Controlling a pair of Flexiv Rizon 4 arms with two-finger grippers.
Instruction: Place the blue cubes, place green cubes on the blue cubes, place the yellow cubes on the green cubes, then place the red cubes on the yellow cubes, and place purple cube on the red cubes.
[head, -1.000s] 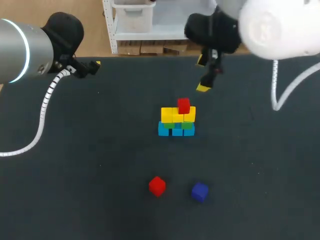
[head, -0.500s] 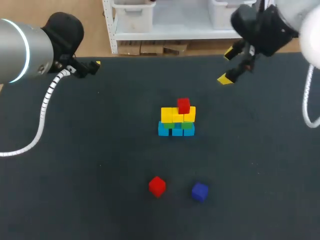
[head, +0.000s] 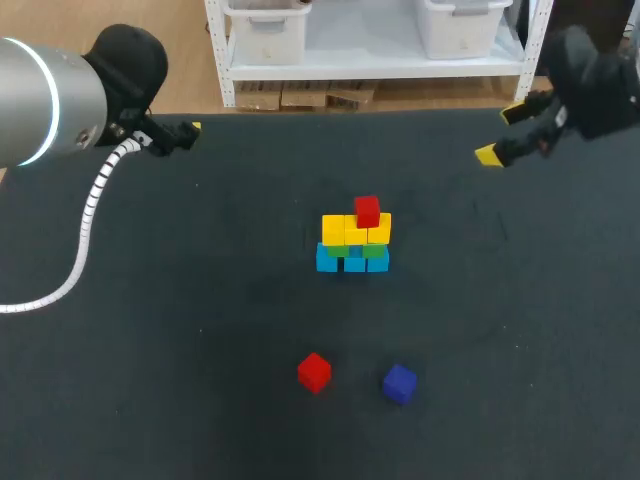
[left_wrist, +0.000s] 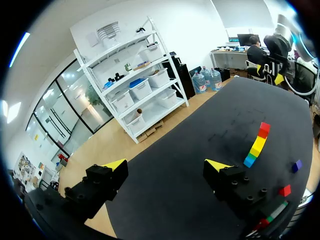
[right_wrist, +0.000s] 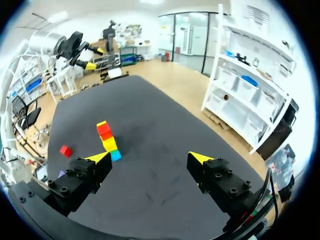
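A stack (head: 353, 240) stands mid-table: blue cubes at the base, green cubes (head: 375, 252) on them, yellow cubes (head: 345, 229) above, and one red cube (head: 367, 211) on top. A loose red cube (head: 314, 371) and a purple cube (head: 399, 383) lie nearer the front edge. My right gripper (head: 505, 134) hangs open and empty at the back right, well away from the stack. My left gripper (head: 190, 131) is at the back left, also open and empty (left_wrist: 166, 166). Ahead of the right gripper (right_wrist: 149, 158) the stack (right_wrist: 107, 141) shows in its wrist view.
The dark table (head: 180, 330) carries only the stack and the two loose cubes. The left wrist view takes in the stack (left_wrist: 257, 145), the loose red cube (left_wrist: 285, 190) and the purple cube (left_wrist: 297, 165) far ahead of its fingers.
My right arm has swung away from above the stack toward the back right, its gripper open throughout. The left arm and the cubes have stayed put.
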